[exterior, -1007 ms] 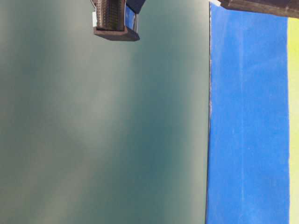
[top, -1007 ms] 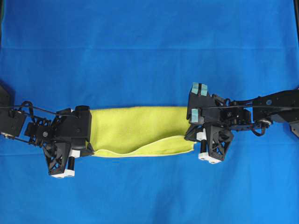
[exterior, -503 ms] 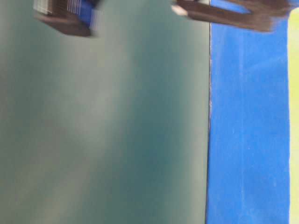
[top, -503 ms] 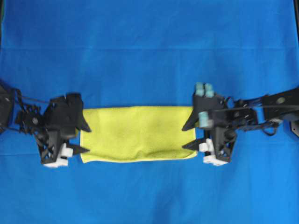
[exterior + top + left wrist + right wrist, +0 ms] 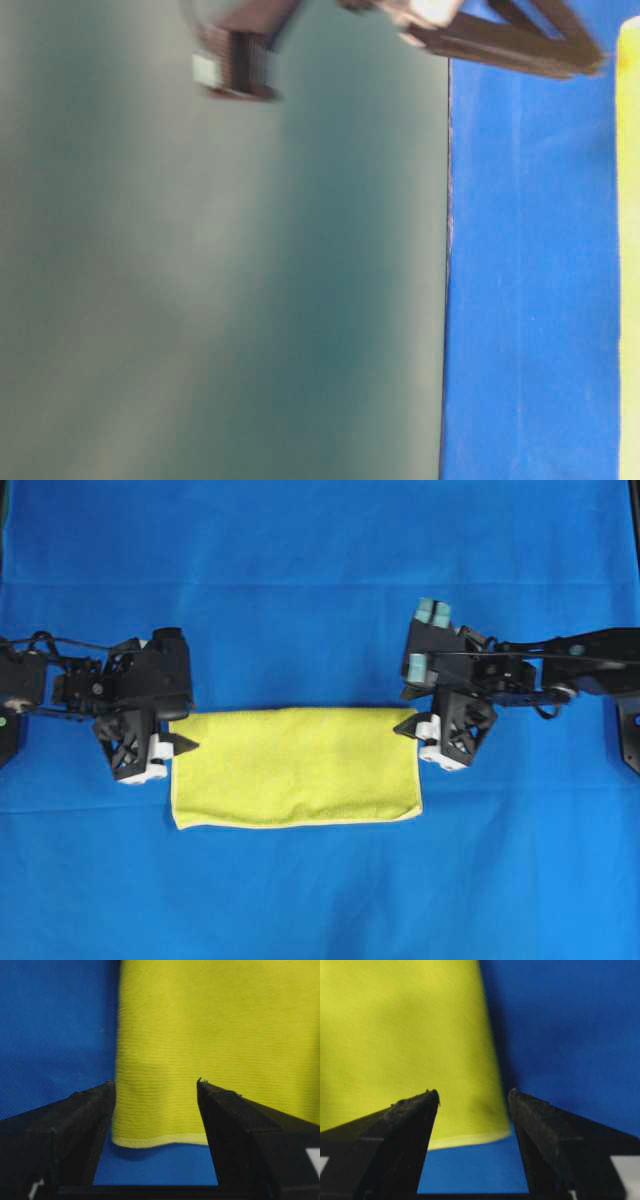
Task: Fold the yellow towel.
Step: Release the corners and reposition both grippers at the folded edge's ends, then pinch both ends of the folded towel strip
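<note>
- Left gripper (image 5: 156, 1087): jaws apart, holding nothing; towel (image 5: 295, 766) corner lies just ahead, between the tips.
- Right gripper (image 5: 474, 1096): jaws apart, empty, towel corner ahead.

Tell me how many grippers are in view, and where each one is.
2. The left gripper is open at the far-left corner of the yellow towel; the right gripper is open at its far-right corner. Neither holds the towel.

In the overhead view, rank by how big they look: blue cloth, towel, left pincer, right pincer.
1. Blue cloth, covering nearly the whole view.
2. Towel, a folded rectangle between the arms.
3. Left pincer and right pincer: about alike, both open, so I won't rank them.
</note>
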{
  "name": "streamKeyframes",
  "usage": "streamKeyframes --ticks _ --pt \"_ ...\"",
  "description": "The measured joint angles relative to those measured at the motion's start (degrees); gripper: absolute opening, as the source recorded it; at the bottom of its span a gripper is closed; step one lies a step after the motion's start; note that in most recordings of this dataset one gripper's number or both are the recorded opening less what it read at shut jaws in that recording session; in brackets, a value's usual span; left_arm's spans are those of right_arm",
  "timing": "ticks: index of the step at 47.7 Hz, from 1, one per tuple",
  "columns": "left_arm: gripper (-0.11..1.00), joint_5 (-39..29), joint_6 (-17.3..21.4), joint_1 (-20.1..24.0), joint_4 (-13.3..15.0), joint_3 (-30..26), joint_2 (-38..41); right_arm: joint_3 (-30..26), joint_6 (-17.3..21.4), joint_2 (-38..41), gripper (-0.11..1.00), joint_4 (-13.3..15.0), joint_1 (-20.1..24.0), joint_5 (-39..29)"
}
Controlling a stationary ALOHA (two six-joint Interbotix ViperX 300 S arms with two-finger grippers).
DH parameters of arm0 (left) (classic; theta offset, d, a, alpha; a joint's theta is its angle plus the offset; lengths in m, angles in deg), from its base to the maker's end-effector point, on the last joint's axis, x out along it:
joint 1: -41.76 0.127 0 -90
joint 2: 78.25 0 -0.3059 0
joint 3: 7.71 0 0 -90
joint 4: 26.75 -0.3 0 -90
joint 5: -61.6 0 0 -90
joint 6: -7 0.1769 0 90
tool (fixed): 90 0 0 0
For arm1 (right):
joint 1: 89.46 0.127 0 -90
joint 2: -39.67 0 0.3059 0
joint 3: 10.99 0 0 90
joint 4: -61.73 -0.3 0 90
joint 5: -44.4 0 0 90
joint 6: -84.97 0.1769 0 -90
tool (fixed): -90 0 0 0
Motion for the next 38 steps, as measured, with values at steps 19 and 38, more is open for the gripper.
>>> streamKeyframes --ticks 19,38 --pt "0.62 2.5 0.2 3.4 0.0 0.5 5.5 0.0 0.0 4.8 0.61 0.1 -1.8 2.6" --pt "0.02 -1.8 0.2 3.6 0.0 0.4 5.5 -0.1 0.1 4.8 0.02 0.3 -1.8 2.7"
